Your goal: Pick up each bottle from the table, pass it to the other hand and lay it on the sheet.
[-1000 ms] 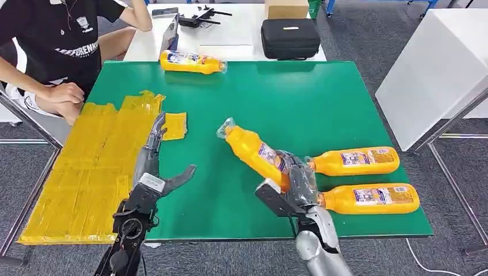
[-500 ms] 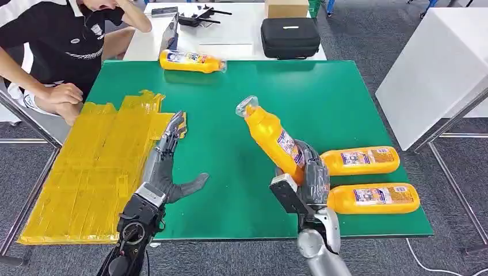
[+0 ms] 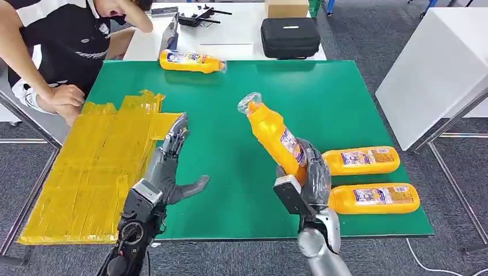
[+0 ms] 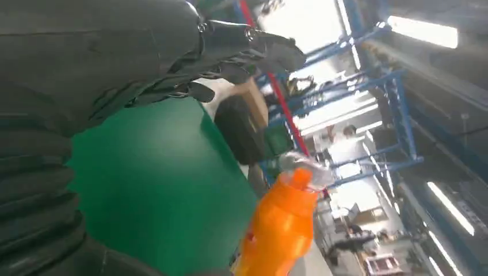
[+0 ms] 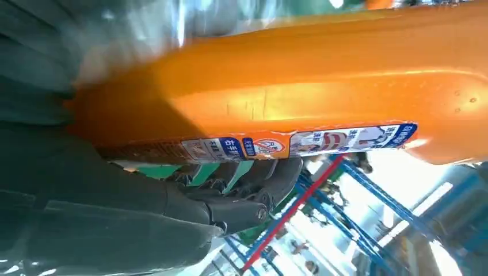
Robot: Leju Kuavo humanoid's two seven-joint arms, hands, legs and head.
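My right hand (image 3: pixel 308 175) grips an orange bottle (image 3: pixel 275 137) by its lower body and holds it tilted above the green table (image 3: pixel 322 103), clear cap pointing up and to the left. The right wrist view shows the same bottle (image 5: pixel 322 98) close up with fingers (image 5: pixel 247 190) wrapped under it. My left hand (image 3: pixel 167 164) is open over the table beside the yellow sheet (image 3: pixel 98 161), fingers straight and thumb out toward the bottle. The left wrist view shows the held bottle (image 4: pixel 282 230) past the spread fingers (image 4: pixel 230 52).
Two more orange bottles (image 3: pixel 359 160) (image 3: pixel 374 198) lie on the table at the right, another (image 3: pixel 191 61) at the far edge. A person (image 3: pixel 57 52) sits at the far left corner. A black case (image 3: pixel 290 37) lies on the white table behind.
My right hand has lifted the bottle higher and tipped it more upright. My left hand has moved right toward it. The person has leaned further in.
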